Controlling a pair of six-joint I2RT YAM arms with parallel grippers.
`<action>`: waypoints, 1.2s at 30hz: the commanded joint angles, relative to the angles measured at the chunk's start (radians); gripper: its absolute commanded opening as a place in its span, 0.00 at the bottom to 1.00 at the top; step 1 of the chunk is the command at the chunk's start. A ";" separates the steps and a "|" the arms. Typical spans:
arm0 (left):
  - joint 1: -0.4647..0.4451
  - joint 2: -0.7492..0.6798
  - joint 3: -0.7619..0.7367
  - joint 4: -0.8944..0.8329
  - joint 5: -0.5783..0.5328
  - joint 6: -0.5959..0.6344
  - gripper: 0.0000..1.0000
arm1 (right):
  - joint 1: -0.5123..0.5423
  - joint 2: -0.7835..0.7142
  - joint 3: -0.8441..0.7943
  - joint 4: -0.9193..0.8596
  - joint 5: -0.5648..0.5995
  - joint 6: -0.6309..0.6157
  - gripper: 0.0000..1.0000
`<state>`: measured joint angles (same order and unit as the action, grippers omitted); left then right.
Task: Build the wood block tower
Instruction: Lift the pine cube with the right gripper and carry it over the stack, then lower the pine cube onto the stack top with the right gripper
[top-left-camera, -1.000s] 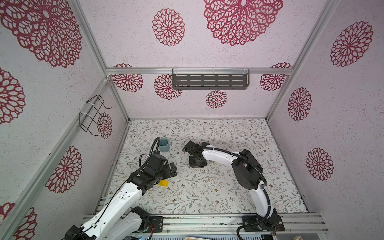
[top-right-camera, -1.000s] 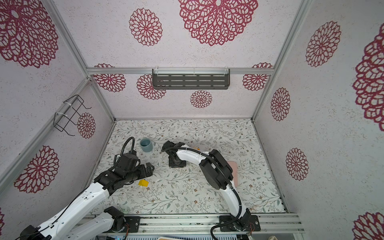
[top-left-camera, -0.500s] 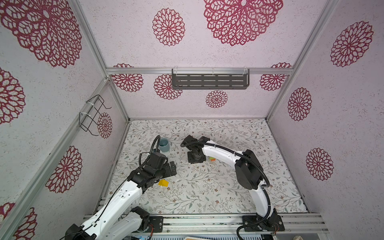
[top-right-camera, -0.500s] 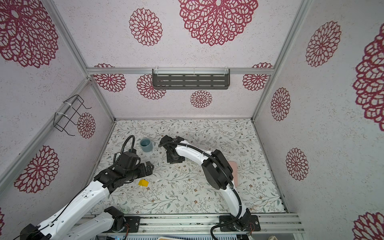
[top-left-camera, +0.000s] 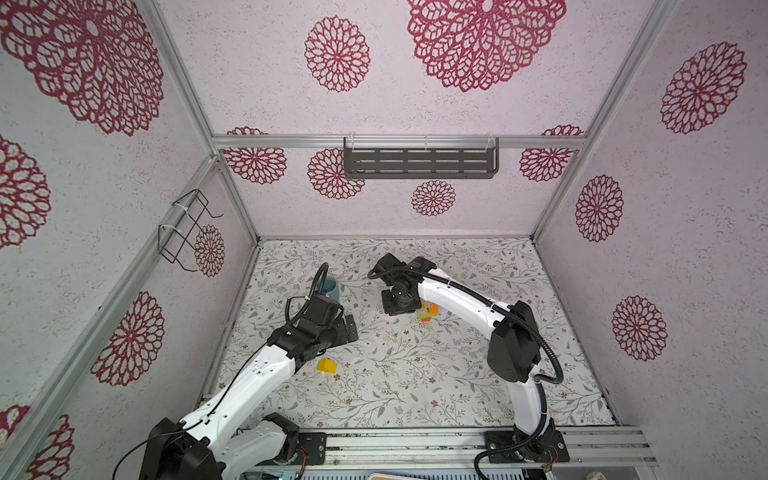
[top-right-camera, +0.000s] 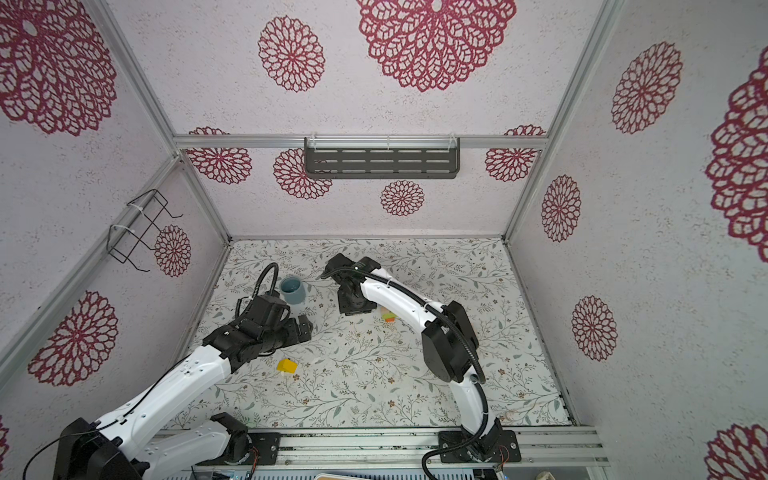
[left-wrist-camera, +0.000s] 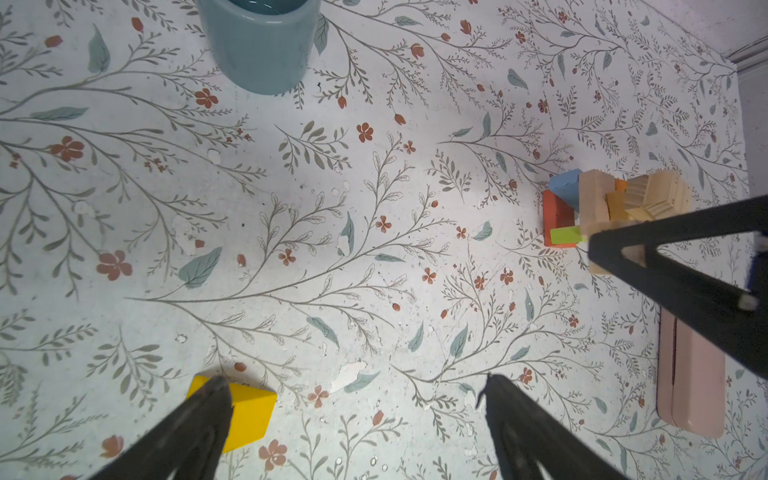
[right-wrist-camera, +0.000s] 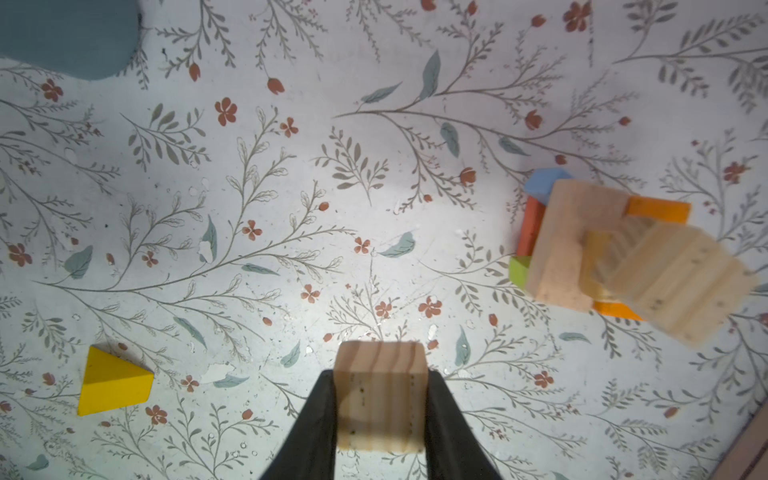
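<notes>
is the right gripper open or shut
Shut on a pale wood block: black fingers of the right gripper press both its sides.

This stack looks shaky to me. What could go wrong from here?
1. Atop the tower, the grooved block sits askew; placing the block from the right gripper there may topple it.
2. The yellow block is wedge-shaped, so the open left gripper might lose it when picking it up.
</notes>
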<state>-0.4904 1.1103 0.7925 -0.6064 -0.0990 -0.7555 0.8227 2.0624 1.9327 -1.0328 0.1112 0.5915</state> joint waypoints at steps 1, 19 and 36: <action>-0.007 0.022 0.047 0.039 -0.017 0.005 0.98 | -0.036 -0.069 0.029 -0.083 0.022 -0.057 0.30; -0.010 0.229 0.196 0.056 0.007 0.025 0.97 | -0.197 -0.126 -0.001 -0.122 -0.014 -0.176 0.30; -0.011 0.306 0.235 0.060 -0.001 0.052 0.98 | -0.235 -0.061 0.056 -0.144 -0.037 -0.213 0.30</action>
<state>-0.4931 1.4075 1.0073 -0.5610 -0.0887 -0.7219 0.5953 2.0033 1.9484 -1.1381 0.0750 0.3992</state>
